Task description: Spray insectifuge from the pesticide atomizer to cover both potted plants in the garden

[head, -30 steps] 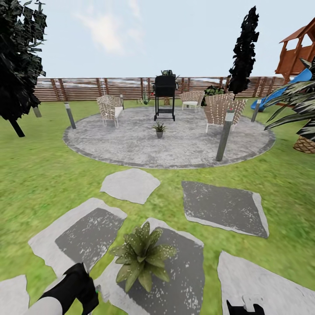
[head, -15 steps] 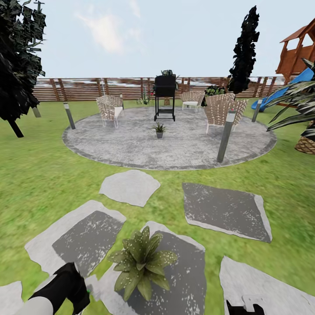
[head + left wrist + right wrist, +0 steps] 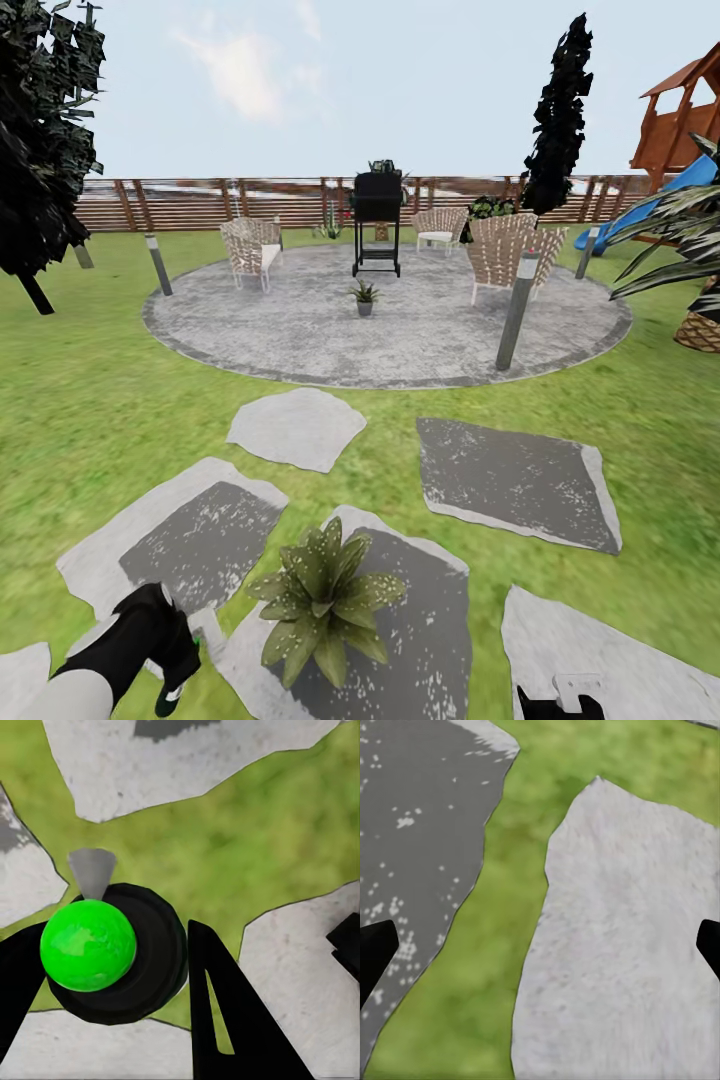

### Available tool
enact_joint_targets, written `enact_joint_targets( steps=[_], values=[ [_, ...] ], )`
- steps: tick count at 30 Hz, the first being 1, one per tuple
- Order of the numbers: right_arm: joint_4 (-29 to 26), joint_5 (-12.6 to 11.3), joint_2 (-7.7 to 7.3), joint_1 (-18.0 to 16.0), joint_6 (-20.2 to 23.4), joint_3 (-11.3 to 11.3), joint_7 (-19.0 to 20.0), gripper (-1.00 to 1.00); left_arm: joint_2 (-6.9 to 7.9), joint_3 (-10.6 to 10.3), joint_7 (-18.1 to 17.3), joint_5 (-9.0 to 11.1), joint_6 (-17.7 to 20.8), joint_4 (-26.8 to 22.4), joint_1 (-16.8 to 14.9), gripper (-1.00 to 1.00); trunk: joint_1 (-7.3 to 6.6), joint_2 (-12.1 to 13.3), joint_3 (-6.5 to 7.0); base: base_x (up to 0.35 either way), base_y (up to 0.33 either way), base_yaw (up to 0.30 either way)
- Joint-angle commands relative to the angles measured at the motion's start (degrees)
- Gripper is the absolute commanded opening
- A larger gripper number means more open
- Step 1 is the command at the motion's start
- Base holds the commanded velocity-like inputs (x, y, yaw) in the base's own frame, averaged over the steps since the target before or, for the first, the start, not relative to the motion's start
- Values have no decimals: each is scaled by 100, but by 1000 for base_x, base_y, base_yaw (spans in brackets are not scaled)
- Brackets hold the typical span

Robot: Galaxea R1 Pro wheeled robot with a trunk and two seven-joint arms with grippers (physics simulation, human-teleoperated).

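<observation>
Speckled potted plant on near stepping stone, second on patio — atomizer between left fingers

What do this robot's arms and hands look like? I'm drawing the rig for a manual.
In the head view the left arm has a light grey, rounded forearm ending in a matte black wrist housing and left hand. The left wrist view shows flat, black, wedge-shaped fingers, one with a narrow triangular slot. The right hand is black with a small white bracket on top. No cables or markings are visible.

Two potted plants, three wicker chairs, six stepping stones, one grill.
</observation>
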Motion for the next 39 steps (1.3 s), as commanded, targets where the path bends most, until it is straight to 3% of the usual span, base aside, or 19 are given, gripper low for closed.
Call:
enact_joint_targets(
  steps=[1,9,25,35,39],
  values=[
    [-1,11,1,-4,-20,-49,46,100,-16,22,-33,-10,44,-7,-1,-100,-1,-2,-5,0,0,0],
    [-8,13,-17,-4,-20,-56,46,100,-196,10,29,-4,65,92,0,-100,-1,-2,-5,0,0,0],
    [-8,11,-17,-4,-20,-58,46,100,-196,-17,43,-89,110,347,2,-100,-1,-2,-19,35,42,-81],
    [-8,11,-17,-4,-20,-58,46,100,-221,-30,50,-95,139,340,-1,-100,-1,-2,-19,-100,87,-163],
    [-8,11,-17,-4,-20,-56,46,100,-260,-104,12,-141,814,252,-81,-100,-1,-2,-19,-1,1,-1]
  ],
)
